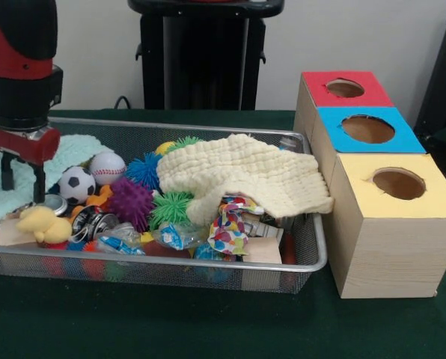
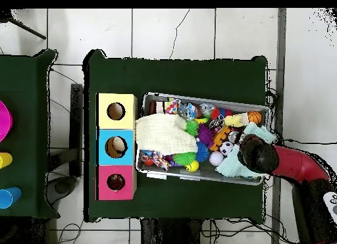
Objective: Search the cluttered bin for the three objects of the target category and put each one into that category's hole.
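Note:
The wire-mesh bin [image 1: 170, 263] is full of clutter; it also shows in the overhead view [image 2: 197, 178]. My gripper [image 1: 22, 188] is open and empty, hanging at the bin's left end in the front view, over a mint-green cloth [image 1: 10, 179]. A yellow plush [image 1: 45, 224] lies just in front of it, also seen from overhead [image 2: 235, 120]. An orange toy with a wavy edge peeks out beside the soccer ball [image 1: 76, 183]. The brown-orange plush is hidden. The red-topped hole [image 1: 345, 88] is at the far end of the box row.
A cream cloth [image 1: 245, 176] covers the bin's middle and right. Spiky balls [image 1: 130, 202], a baseball [image 1: 107, 167] and wrapped items lie around it. Blue-topped [image 1: 367, 129] and yellow-topped [image 1: 399, 183] boxes stand next to the red one. The arm [image 2: 289, 164] reaches over the bin's end.

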`<control>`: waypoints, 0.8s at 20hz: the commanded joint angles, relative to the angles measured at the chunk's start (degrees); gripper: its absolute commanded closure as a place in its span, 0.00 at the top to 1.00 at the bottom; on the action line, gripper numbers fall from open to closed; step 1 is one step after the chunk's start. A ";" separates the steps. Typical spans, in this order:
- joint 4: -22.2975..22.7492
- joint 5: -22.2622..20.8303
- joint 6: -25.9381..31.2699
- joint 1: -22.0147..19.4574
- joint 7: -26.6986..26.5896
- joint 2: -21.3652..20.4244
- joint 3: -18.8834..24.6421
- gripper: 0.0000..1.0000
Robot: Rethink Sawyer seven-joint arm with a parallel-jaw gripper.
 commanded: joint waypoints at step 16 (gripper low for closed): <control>-4.20 0.26 10.65 4.95 -9.18 0.04 10.33 1.00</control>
